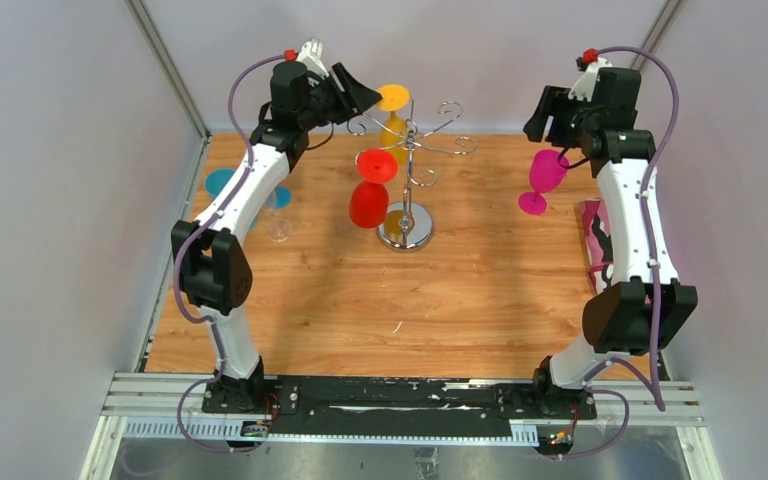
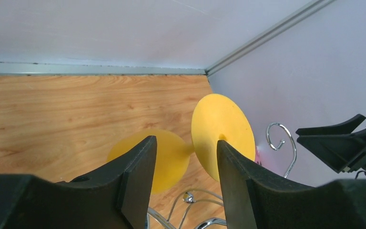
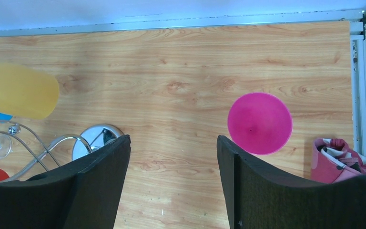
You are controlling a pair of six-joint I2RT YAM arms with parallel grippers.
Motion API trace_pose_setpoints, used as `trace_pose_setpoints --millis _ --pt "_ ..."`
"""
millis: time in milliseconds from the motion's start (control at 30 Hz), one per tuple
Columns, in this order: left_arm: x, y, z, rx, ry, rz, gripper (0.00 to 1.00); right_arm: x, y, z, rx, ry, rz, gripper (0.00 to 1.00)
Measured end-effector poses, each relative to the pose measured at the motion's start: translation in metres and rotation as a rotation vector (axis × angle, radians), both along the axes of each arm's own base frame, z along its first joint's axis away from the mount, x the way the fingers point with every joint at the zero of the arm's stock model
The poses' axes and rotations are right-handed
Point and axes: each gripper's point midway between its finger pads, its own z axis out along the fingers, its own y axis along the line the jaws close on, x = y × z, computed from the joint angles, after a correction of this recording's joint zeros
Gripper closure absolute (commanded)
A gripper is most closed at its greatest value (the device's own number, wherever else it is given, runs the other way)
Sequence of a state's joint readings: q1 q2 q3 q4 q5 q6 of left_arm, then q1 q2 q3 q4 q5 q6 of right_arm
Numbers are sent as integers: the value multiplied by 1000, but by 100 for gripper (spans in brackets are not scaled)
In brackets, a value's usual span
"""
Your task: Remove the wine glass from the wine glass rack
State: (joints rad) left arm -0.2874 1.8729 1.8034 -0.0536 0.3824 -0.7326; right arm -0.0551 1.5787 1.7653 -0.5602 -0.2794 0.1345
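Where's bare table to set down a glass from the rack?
Widest bare table: the near half, between the wine glass rack and the arm bases. Also a strip between rack and magenta glass. Crowded: far left by blue glass and clear glass; right edge by pink cloth.

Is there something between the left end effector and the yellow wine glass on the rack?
Nothing visible. The open left end effector faces the yellow wine glass directly; an arm of the wine glass rack curls beside it.
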Motion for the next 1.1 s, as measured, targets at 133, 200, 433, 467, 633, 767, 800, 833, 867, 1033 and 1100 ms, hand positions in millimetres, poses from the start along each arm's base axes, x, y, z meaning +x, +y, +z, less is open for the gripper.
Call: trace_pose_setpoints --millis 133,200,433,467,633,767,800,833,867,1033,1100 --pt "1 0 3 -33 0 -7 53 -1 2 -2 4 -5 8 30" --pt "-1 -2 7 -56 -3 -19 54 -2 2 -1 5 -9 7 30" --pt "0 -13 14 -129 -6 -75 74 -3 2 6 8 -38 5 30" --pt "0 -13 14 -132 -6 -77 76 -3 2 6 8 -38 5 30" --pt "-2 -15 15 -144 -4 -96 83 -2 2 8 11 -44 3 30" --pt "-3 -16 17 -148 -9 -106 92 -1 2 9 14 -49 2 30" --pt "-4 -16 17 -151 -8 -110 95 -1 2 8 15 -48 2 30" --pt "-4 -16 18 -156 -6 -112 98 -1 2 8 16 -48 2 30" --pt "-5 -17 19 -160 -7 -115 100 -1 2 7 17 -47 1 30" --pt "-7 -18 22 -175 -11 -135 100 -1 3 7 22 -47 -1 30" --pt "-8 -17 23 -186 -4 -144 100 -1 3 6 22 -46 -1 30"
